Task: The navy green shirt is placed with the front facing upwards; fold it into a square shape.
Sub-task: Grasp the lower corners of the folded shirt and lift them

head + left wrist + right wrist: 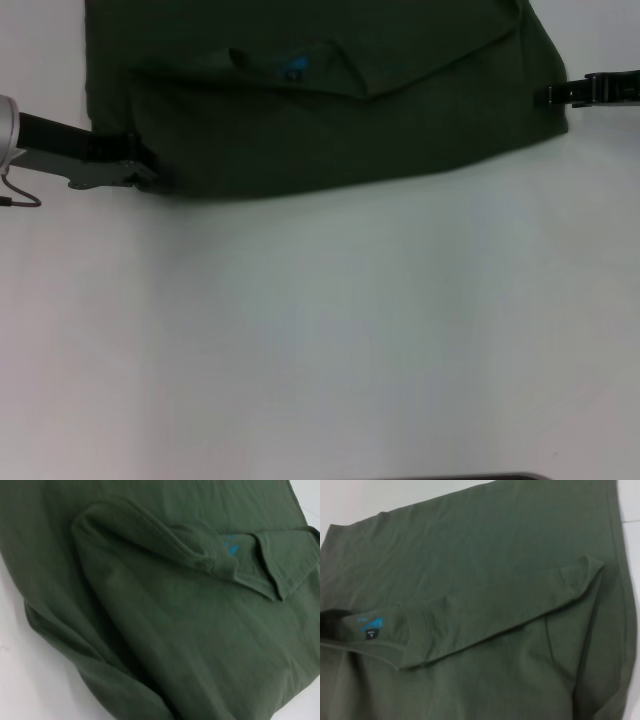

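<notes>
Both sets of jaws are hard for me to read from the head view: my left gripper (150, 172) sits at the near-left corner of the navy green shirt (330, 110), its dark fingertips right at the fabric edge, though they are pinched on cloth; my right gripper (552, 94) reaches in from the right side and meets the shirt's right edge, and I cannot tell whether it grips anything. Neither wrist camera shows its own fingers. I see the shirt lying on the white table (320, 340) at the far side of my view, already folded over itself, with its near hem running roughly from one gripper to the other and sloping up towards the right. On top, a folded sleeve panel forms a flap with a pointed corner near the middle. Beside that flap the ribbed collar (365, 647) opens, and inside it I can make out a small dark neck label (371, 633) under some blue print (231, 546). From the left wrist view the fabric bunches into soft rolled folds along the edge nearest that arm. At the bottom of the head view, a thin dark strip (460, 477) shows.
</notes>
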You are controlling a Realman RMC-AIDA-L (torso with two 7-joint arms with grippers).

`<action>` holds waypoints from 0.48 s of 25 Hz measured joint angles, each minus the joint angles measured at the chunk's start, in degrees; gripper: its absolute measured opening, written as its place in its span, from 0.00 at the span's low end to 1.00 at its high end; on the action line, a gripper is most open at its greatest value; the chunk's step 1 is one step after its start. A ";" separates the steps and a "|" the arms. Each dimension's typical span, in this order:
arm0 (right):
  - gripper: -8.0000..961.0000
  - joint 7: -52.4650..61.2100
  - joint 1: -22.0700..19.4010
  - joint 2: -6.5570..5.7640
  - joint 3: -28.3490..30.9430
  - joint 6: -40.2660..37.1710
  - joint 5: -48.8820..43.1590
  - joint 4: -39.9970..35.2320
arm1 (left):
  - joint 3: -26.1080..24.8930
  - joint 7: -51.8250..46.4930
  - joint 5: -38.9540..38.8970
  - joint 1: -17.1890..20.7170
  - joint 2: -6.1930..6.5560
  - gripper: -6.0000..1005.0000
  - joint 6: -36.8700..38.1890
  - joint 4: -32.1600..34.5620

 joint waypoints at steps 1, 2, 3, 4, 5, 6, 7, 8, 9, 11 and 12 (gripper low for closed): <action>0.77 -0.11 0.02 -0.04 -0.01 0.44 -0.01 0.23 | 0.00 0.00 0.00 0.01 -0.01 0.06 0.02 0.00; 0.77 -0.22 0.04 -0.08 -0.01 0.89 -0.01 0.42 | 0.00 0.00 0.00 0.04 -0.02 0.06 0.03 0.00; 0.77 -0.40 0.04 -0.08 0.00 1.34 -0.02 0.51 | 0.00 0.00 0.00 0.06 -0.03 0.06 0.04 0.00; 0.77 -0.65 0.01 -0.06 -0.03 1.83 -0.02 0.61 | 0.00 0.00 0.00 0.06 -0.03 0.06 0.06 0.00; 0.77 -0.86 -0.04 -0.04 -0.10 2.32 -0.02 0.67 | 0.00 0.00 0.00 0.06 -0.04 0.06 0.08 0.00; 0.77 -1.11 -0.10 -0.01 -0.31 2.63 -0.03 0.72 | 0.00 0.00 0.00 0.06 -0.05 0.06 0.11 0.00; 0.77 -1.41 -0.15 0.00 -0.50 2.91 -0.05 0.76 | 0.00 0.00 0.00 0.06 -0.06 0.06 0.12 0.00; 0.77 -1.80 -0.20 0.05 -0.73 3.11 -0.07 0.84 | 0.00 0.00 0.00 0.06 -0.11 0.06 0.15 0.00; 0.77 -2.34 -0.21 0.11 -0.97 3.30 -0.09 0.94 | 0.00 0.00 0.00 0.06 -0.16 0.06 0.16 0.00; 0.77 -3.51 -0.17 0.19 -1.23 3.49 -0.12 1.43 | 0.00 0.00 0.00 0.06 -0.21 0.06 0.15 0.00; 0.77 -4.10 -0.04 0.17 -1.31 3.55 -0.13 1.87 | 0.00 0.00 0.00 0.08 -0.22 0.06 0.12 0.00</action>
